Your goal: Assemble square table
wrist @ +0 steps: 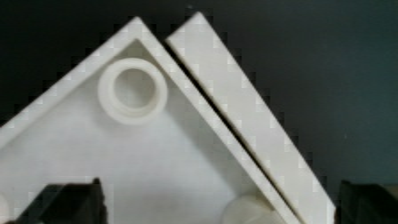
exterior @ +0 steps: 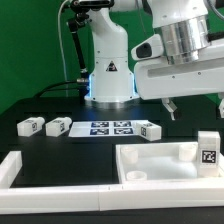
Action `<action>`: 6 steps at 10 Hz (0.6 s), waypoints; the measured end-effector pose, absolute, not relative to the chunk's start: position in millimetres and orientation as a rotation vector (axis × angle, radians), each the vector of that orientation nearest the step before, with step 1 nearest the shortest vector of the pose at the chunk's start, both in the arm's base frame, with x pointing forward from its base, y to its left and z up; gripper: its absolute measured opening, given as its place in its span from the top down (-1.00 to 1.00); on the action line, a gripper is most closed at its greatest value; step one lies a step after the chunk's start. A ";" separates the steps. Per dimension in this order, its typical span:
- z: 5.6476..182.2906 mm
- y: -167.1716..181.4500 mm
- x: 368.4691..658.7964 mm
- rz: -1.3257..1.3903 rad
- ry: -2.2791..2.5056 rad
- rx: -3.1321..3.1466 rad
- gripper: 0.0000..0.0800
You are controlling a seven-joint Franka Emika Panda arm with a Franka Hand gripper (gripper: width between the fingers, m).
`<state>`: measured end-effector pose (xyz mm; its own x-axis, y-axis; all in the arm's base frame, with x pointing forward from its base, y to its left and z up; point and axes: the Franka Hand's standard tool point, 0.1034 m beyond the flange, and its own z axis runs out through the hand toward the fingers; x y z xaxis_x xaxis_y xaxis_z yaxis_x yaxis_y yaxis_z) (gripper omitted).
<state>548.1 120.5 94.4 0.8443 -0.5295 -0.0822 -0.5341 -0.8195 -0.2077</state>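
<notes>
The white square table top (exterior: 160, 165) lies at the front on the exterior view's right, rim up. My gripper (exterior: 196, 106) hangs above it, open and empty. In the wrist view a corner of the top (wrist: 107, 150) shows, with a round corner socket (wrist: 134, 85) and a second socket (wrist: 249, 210) near my gripper (wrist: 214, 205). My dark fingertips (wrist: 63, 205) stand wide apart with nothing between them. Two tagged legs (exterior: 30, 125) (exterior: 57, 127) lie at the left. A third leg (exterior: 150, 131) lies behind the top. A fourth leg (exterior: 208, 148) stands at its right end.
The marker board (exterior: 108, 127) lies in front of the robot base (exterior: 108, 80). A white barrier strip (exterior: 10, 170) sits at the left and another (exterior: 90, 197) along the front. In the wrist view a strip (wrist: 231, 100) runs beside the top's rim.
</notes>
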 end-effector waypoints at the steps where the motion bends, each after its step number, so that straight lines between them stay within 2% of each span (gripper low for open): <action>1: 93.9 119.8 548.0 0.016 0.694 -2.835 -0.62; 6: 89.7 116.6 541.3 -0.007 0.184 -2.925 -0.62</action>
<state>541.3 116.6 89.7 0.9922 -0.1242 -0.0087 -0.1233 -0.9701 -0.2092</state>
